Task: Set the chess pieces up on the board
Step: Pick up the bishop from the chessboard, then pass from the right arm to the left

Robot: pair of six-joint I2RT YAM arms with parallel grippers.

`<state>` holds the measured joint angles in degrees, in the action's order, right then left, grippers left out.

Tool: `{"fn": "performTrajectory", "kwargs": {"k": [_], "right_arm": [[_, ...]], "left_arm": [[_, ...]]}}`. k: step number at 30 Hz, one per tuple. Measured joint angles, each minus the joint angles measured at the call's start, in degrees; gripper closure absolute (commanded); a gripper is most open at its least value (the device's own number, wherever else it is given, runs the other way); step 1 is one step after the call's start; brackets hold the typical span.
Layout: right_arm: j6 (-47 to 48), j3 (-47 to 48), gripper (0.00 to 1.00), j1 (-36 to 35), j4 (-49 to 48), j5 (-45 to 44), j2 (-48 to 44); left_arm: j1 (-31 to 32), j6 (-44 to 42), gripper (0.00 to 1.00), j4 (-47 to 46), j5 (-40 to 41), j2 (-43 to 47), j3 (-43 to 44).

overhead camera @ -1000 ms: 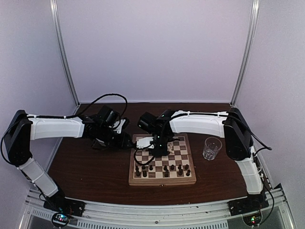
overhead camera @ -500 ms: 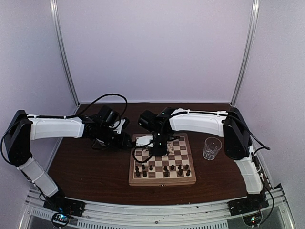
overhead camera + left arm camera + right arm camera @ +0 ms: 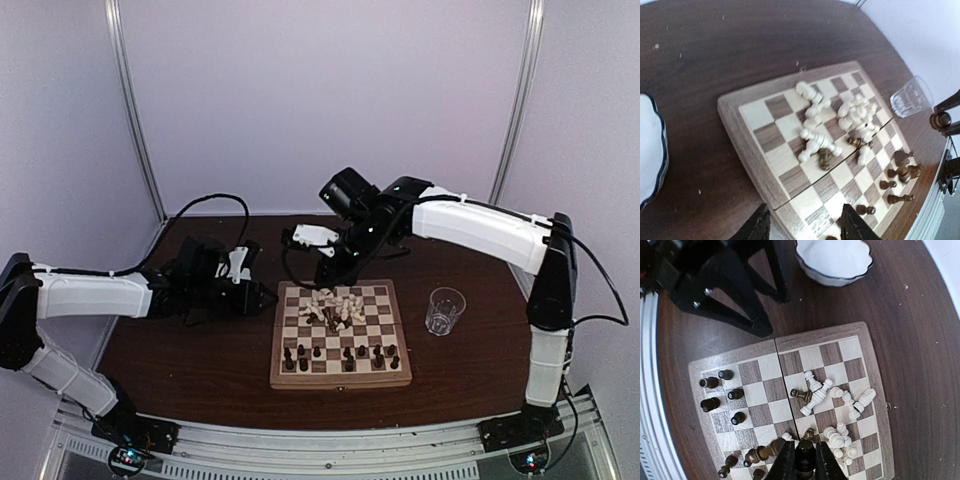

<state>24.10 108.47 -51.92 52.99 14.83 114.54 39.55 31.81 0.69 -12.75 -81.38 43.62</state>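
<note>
right pincer (image 3: pixel 805 451) holds dark piece (image 3: pixel 804 461) above board (image 3: pixel 763 368).

A high camera behind the arms (image 3: pixel 100 295) overlooks the whole tabletop (image 3: pixel 200 360). The left wrist camera sees the board (image 3: pixel 782 162) obliquely, the right from directly above.

Clear glass (image 3: pixel 445 310), white scalloped bowl (image 3: pixel 834 257)

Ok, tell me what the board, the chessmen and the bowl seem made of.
Board: wood, visible grain, dark and cream checks, satin sheen. Cream pieces and dark pieces: probably turned wood, lightly glossy; too small to be sure. Bowl: likely glazed ceramic, white, smooth, with a dark scalloped rim line.
</note>
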Motion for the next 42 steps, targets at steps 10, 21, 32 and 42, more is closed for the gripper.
{"fn": "performTrajectory", "kwargs": {"k": [10,21,32,42], "right_arm": [[-9.66,-2.49,0.86,5.68,-6.95,13.92,-6.08],[-12.22,-13.66,0.85,8.20,-11.13,19.50,-8.72],[-24.98,-19.89,0.85,12.31,-23.37,30.97,-15.87],[-38.12,-22.43,0.85,14.56,-35.08,38.03,-15.87]], "left_arm": [[4.74,-3.93,0.50,-31.19,-0.42,1.70,-9.53],[5.97,-4.28,0.54,-19.06,-1.14,-2.01,2.05],[13.64,-8.13,0.52,-32.89,0.35,2.03,-7.23],[16.65,-0.46,0.53,-56.30,3.04,-14.05,-4.24]]}}
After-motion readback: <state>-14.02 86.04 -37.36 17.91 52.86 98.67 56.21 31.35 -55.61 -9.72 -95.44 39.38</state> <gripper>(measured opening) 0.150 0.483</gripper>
